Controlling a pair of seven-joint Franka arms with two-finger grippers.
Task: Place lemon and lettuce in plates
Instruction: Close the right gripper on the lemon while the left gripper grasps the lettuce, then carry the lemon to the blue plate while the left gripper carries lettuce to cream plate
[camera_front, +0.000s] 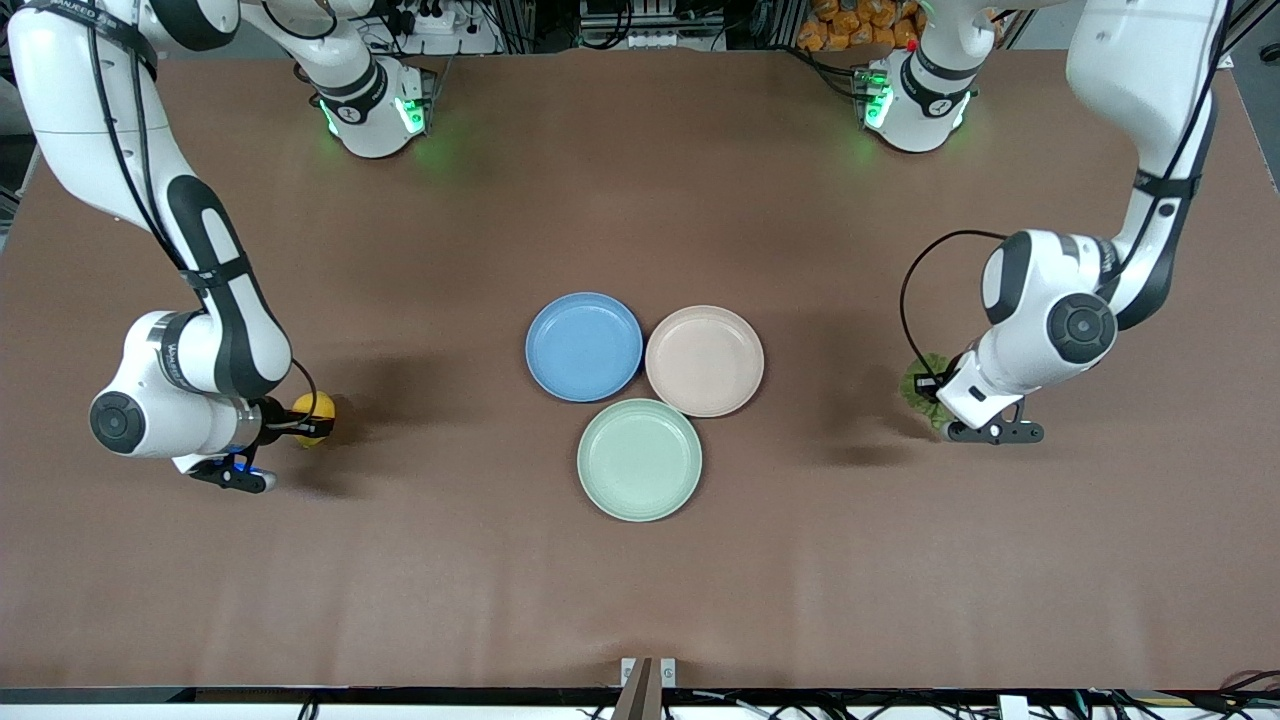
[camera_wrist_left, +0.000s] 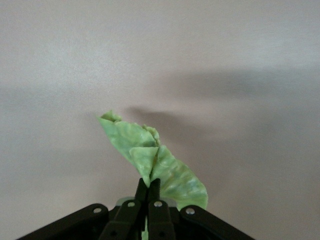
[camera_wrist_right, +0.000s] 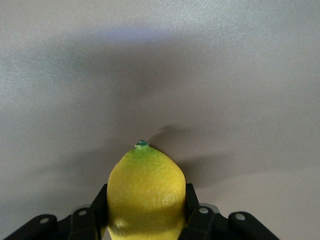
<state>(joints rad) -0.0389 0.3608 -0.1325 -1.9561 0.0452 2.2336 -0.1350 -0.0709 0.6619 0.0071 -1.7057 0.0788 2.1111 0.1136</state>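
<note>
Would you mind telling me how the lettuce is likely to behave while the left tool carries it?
The lettuce looks thin and crinkled, so probably light and floppy. The left tool pinches only its narrow end, so the free leaf may droop or sway. It seems unlikely to roll once set down.

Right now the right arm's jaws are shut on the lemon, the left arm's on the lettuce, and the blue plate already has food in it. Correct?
Not quite: the blue plate is bare, as the front view shows. The right gripper does hold the lemon, and the left gripper the lettuce.
</note>
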